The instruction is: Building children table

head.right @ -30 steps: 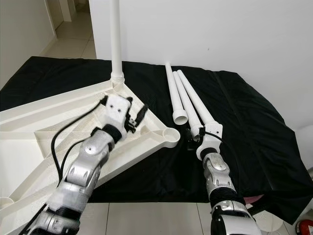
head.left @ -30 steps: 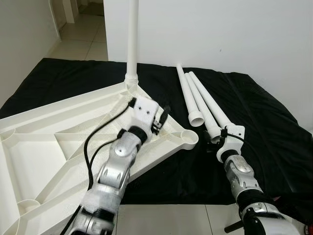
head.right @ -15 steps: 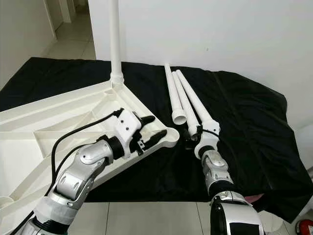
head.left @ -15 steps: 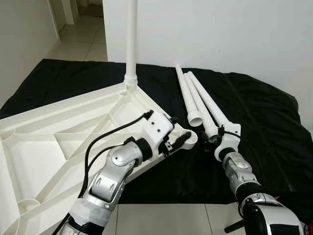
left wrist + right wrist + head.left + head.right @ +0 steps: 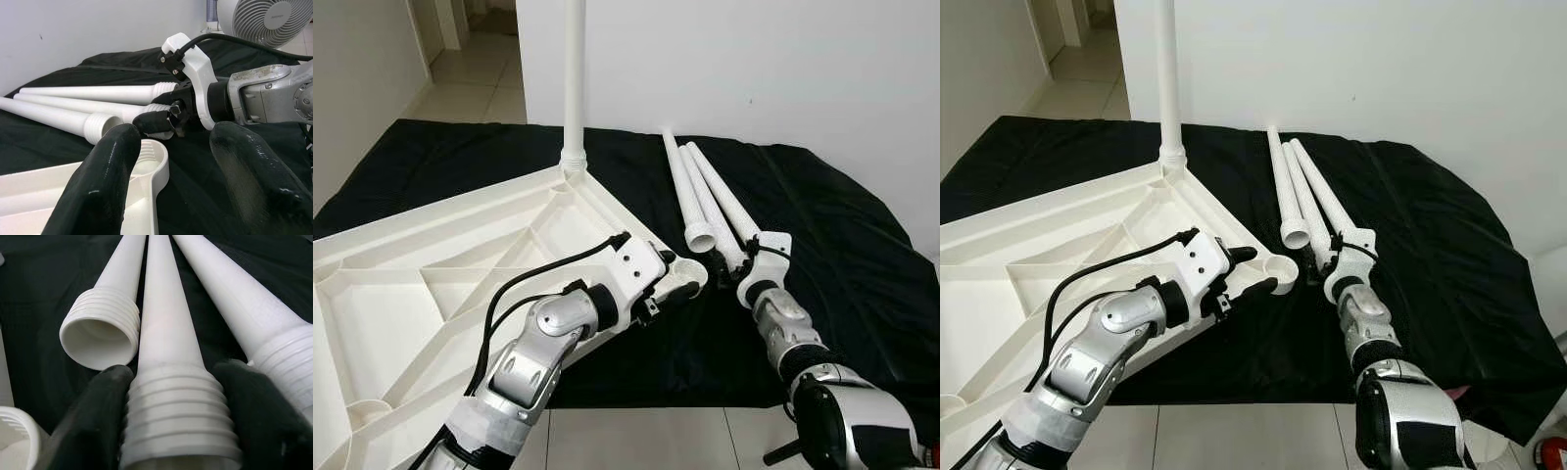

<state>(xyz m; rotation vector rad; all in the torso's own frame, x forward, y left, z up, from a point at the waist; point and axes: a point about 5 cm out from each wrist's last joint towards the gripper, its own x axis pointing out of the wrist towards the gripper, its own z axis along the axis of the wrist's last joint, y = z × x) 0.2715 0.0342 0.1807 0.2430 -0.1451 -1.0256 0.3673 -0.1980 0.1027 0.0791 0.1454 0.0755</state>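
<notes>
While the left gripper [image 5: 677,277] gaped wide at the white plastic tabletop's corner socket [image 5: 690,275], the right gripper [image 5: 171,431] straddled the middle white threaded leg [image 5: 166,338], lying lengthwise toward the wall.

My right gripper [image 5: 732,270] hides the middle leg's [image 5: 168,382] end. The tabletop [image 5: 431,284] and the standing leg [image 5: 573,78] run off my picture.
</notes>
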